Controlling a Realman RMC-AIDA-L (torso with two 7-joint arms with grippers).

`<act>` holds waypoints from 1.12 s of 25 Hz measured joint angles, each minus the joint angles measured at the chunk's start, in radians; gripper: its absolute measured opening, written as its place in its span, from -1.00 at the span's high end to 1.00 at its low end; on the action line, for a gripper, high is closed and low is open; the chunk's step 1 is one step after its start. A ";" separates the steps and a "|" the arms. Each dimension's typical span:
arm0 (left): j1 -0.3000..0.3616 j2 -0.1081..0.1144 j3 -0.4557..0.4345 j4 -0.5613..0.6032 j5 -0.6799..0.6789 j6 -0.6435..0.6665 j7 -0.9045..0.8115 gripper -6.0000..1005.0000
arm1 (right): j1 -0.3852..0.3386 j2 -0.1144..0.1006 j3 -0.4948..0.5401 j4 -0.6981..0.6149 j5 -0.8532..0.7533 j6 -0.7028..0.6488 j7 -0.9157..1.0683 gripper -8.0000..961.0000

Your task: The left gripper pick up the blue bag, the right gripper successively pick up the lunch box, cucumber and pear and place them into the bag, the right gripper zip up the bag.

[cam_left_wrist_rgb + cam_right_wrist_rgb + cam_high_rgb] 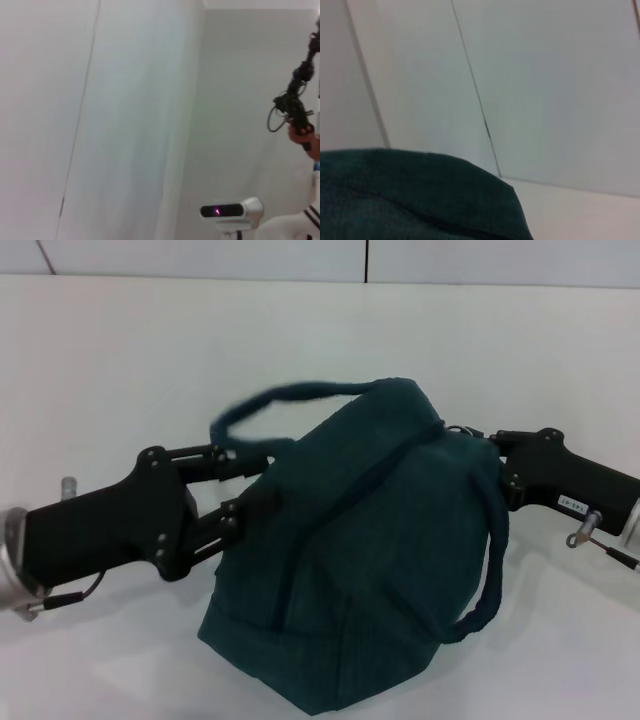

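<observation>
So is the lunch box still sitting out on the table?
No, only the blue bag sits on the white table.

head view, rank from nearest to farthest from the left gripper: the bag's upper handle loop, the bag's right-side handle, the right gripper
1. Upper handle loop, just above the left gripper.
2. Right-side handle, across the blue bag.
3. Right gripper, at the bag's far right edge; close to call with 2.

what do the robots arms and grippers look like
Both grippers are matte black with boxy bodies and visible screws. The left gripper has jointed linkage bars, a silver wrist and a thin dark cable. The right gripper carries a small white label, a silver wrist and a thin wire.
</observation>
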 joint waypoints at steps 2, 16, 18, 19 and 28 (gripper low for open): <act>-0.004 -0.005 -0.004 0.000 0.000 -0.024 -0.018 0.55 | 0.006 0.001 -0.013 0.004 -0.004 0.027 0.000 0.97; -0.020 -0.023 -0.004 0.004 0.009 -0.068 -0.024 0.59 | -0.001 0.004 -0.067 0.004 0.014 0.086 -0.022 0.97; -0.014 -0.023 -0.007 0.003 0.007 -0.070 -0.022 0.74 | -0.013 0.004 -0.065 -0.003 0.044 0.073 -0.045 0.97; -0.011 -0.023 -0.010 0.003 0.006 -0.071 -0.020 0.81 | -0.020 0.002 -0.064 -0.006 0.065 0.063 -0.056 0.97; 0.010 -0.018 -0.021 0.002 -0.020 -0.073 0.006 0.87 | -0.041 -0.003 -0.050 0.006 0.153 0.030 -0.124 0.97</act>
